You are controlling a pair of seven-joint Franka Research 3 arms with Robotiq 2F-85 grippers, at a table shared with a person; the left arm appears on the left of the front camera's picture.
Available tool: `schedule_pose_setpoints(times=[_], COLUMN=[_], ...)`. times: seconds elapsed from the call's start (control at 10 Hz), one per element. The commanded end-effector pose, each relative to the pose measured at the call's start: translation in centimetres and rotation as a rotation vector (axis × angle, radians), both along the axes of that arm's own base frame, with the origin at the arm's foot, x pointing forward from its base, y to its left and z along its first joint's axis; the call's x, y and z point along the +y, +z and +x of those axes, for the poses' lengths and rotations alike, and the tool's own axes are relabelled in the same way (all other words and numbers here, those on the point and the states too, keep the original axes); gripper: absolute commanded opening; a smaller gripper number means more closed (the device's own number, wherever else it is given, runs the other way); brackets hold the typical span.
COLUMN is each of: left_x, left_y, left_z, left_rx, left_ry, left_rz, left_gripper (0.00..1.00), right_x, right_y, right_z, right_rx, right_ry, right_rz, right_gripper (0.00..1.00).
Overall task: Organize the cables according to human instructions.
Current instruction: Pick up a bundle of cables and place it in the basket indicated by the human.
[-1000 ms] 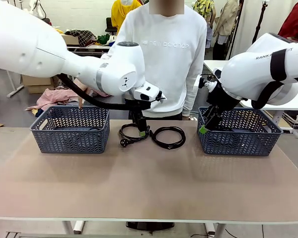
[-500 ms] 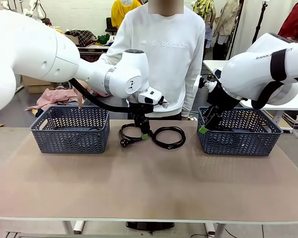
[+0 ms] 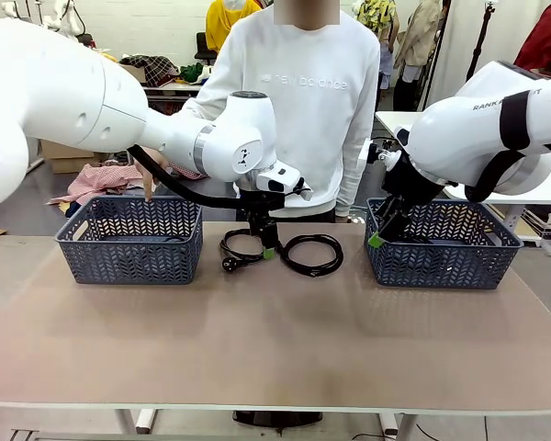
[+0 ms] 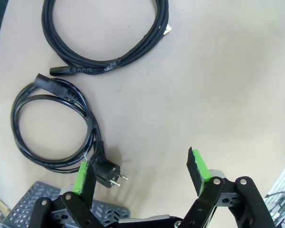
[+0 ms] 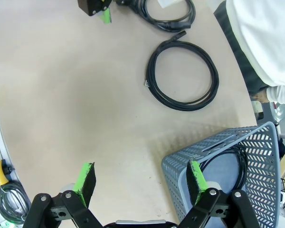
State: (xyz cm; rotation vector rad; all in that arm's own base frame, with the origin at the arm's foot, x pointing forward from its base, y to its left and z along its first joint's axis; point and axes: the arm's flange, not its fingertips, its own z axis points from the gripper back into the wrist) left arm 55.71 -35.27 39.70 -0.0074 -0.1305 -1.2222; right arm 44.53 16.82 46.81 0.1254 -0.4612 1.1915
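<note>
Two black coiled cables lie on the table in front of the person: a left coil [image 3: 228, 264] with a round plug and a right coil [image 3: 298, 266]. My left gripper [image 3: 267, 246] hangs open just above the left coil's right edge. In the left wrist view the plug coil [image 4: 91, 135] lies beside the left pad and the other coil [image 4: 104, 66] lies farther off; nothing sits between the fingers of the left gripper [image 4: 140, 171]. My right gripper [image 3: 378, 235] is open at the right basket's near-left corner. Below it, a third cable [image 5: 222, 156] lies inside that basket, and the right coil [image 5: 182, 105] rests on the table.
A grey basket [image 3: 129, 253] stands at the table's left and another [image 3: 445, 262] at its right. The person stands at the far edge, one hand [image 3: 149, 188] pointing down behind the left basket. The near half of the table is bare.
My left arm has swung in and its gripper has shifted slightly right and lower over the left coil. The right arm and the cables have not moved.
</note>
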Motion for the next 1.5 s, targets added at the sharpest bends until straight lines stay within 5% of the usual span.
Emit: schedule_pose_setpoints(times=[0.0,0.7,1.4], left_x=[0.0,-0.8,-0.7], left_y=[0.0,-4.9,-7.6], left_z=[0.0,6.6,7.4], left_rx=[0.0,0.06,0.087], left_ry=[0.0,-0.011,0.033], left_rz=[0.0,0.081,0.097], left_gripper=[1.0,1.0,1.0], right_x=[0.1,0.1,0.1], right_y=[0.1,0.1,0.1], right_z=[-0.1,-0.1,-0.1], right_rx=[-0.003,-0.003,-0.003], right_ry=[0.0,0.0,0.0], right_rz=[-0.001,-0.001,-0.001], right_gripper=[1.0,1.0,1.0])
